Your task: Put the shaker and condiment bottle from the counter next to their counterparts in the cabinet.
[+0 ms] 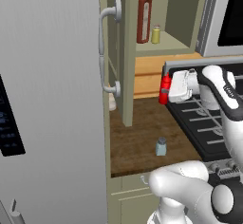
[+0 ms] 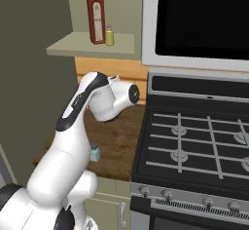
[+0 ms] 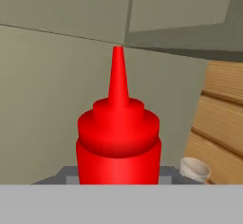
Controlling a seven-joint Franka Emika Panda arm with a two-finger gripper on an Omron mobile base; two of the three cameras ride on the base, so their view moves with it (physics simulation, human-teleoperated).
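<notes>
— Any label we can read? 
— None; the tall dark red bottle's (image 1: 144,16) label is blurred.
— Our gripper (image 1: 166,89)?
— Clamped on the condiment bottle (image 3: 118,142), aloft over the counter (image 1: 142,137); the shaker (image 1: 161,146) stands there.

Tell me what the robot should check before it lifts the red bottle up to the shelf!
1. Bottle held: ok. The pincer is shut on the condiment bottle, which is up off the counter.
2. Bottle upright: ok. In the hand view its nozzle points straight up.
3. Cabinet open: ok. The cabinet door stands open and the shelf shows.
4. Room on the shelf: ok. Bare shelf lies beside the tall dark red bottle and the small yellow shaker.
5. Way up: cannot tell. The shelf edge is above the bottle; how much room there is to pass it is unclear.
6. Shaker: not ok. The shaker is on the counter, not yet in the cabinet.
</notes>
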